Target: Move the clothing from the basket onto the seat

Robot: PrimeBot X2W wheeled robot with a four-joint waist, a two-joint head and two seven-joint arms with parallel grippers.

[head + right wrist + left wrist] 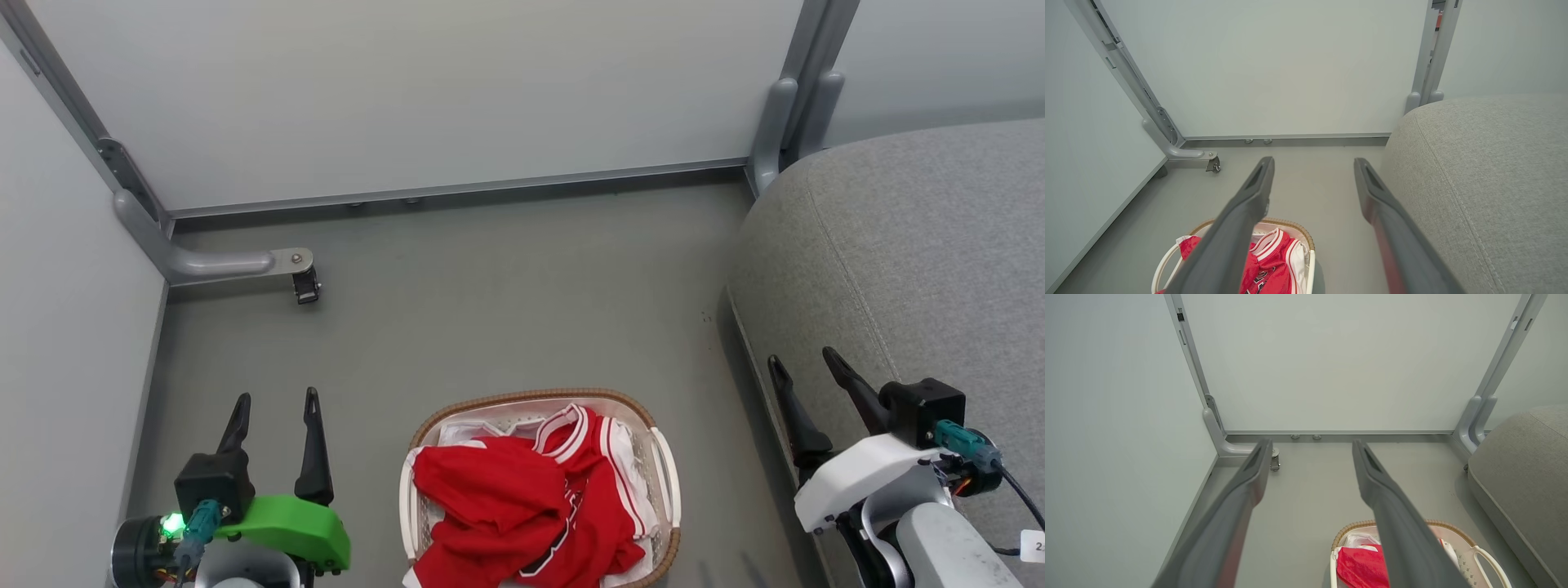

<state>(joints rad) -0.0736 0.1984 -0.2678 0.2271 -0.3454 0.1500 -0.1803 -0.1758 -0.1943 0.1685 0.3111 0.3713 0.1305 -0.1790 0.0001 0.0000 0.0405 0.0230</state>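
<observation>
- The clothing [522,506] is lying in the basket [531,394], beside the seat [898,245].
- Left hand [277,395] and right hand [801,356] are hovering, fingers apart, empty.
- The first pick is seemingly awaiting a downward reach.

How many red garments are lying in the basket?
2. The plain red garment lies at the left of the basket. The striped jersey lies at its right, partly under the first. Others may be hidden beneath.

At four o'clock a small white tag [1034,545] shows a cut-off "2"; black-and-white marks on the jersey [592,490] are too crumpled to read.
</observation>
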